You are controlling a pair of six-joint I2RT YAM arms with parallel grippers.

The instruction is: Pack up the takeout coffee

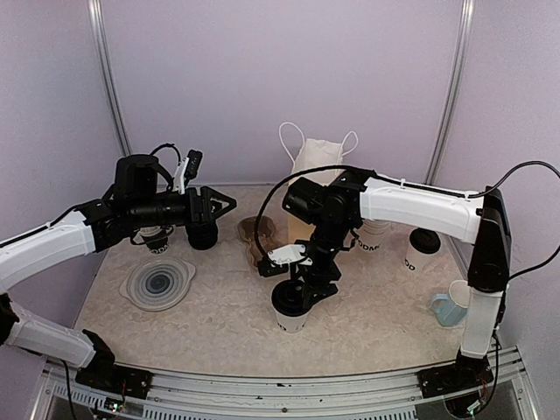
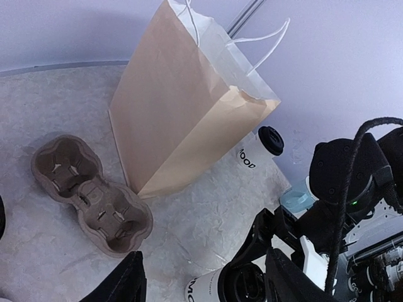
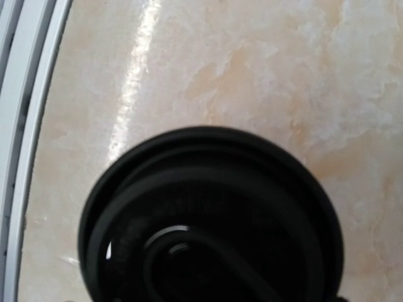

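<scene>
One takeout coffee stands on the table in front of centre, white with a black lid. My right gripper points straight down over it, open, with its fingers wide on either side of the lid. The same cup shows low in the left wrist view. A second takeout coffee stands at the right, beside the paper bag. My left gripper hovers open and empty at the left, aimed toward the pulp cup carrier.
A stack of lidless white cups stands right of the bag. A light blue mug sits near the right edge. A clear round lid lies front left. Another white cup is partly hidden under my left arm.
</scene>
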